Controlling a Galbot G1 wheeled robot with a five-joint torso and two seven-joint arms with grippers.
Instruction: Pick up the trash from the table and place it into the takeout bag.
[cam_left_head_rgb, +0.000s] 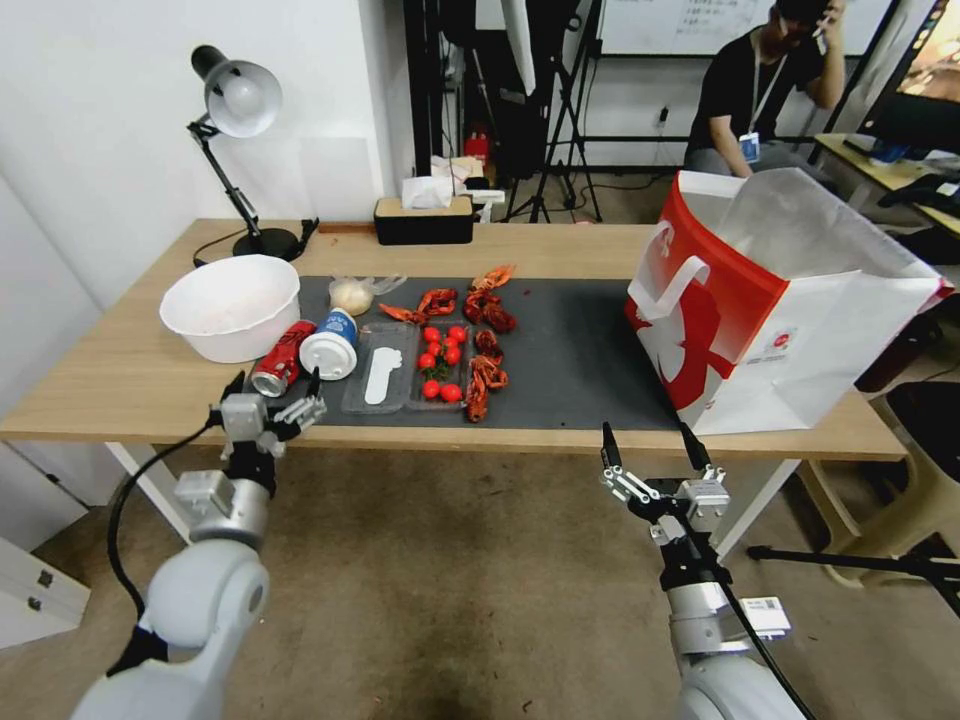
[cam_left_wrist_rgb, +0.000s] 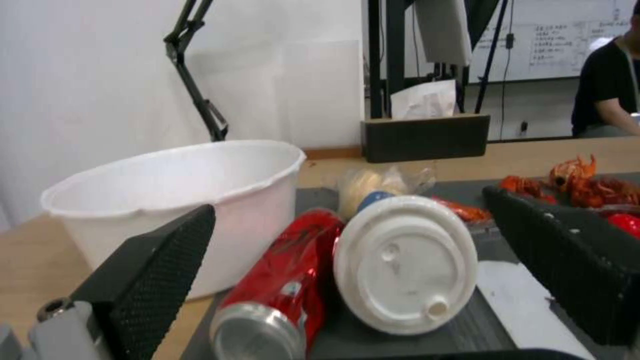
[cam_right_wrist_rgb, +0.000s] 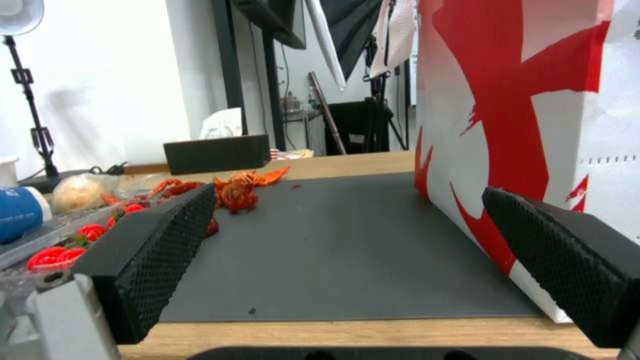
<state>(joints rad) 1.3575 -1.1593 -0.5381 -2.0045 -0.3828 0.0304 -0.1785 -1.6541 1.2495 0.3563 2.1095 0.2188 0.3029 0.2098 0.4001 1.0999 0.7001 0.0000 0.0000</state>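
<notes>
Two robot grippers hover at the near edge of a wooden worktop (cam_left_head_rgb: 120, 370) holding takeout litter.

The left gripper (cam_left_head_rgb: 272, 385), fingers spread apart and empty, sits just in front of a red soda can (cam_left_head_rgb: 282, 358) lying on its side, touching a white-lidded blue paper cup (cam_left_head_rgb: 330, 345), also tipped over, beside a big white bowl (cam_left_head_rgb: 230, 305). A small clear bag with a pale lump (cam_left_head_rgb: 352, 294) lies behind them. The right gripper (cam_left_head_rgb: 655, 448), also spread apart and empty, hangs near the white-and-red takeout bag (cam_left_head_rgb: 770, 310), standing open on the worktop's right end.
</notes>
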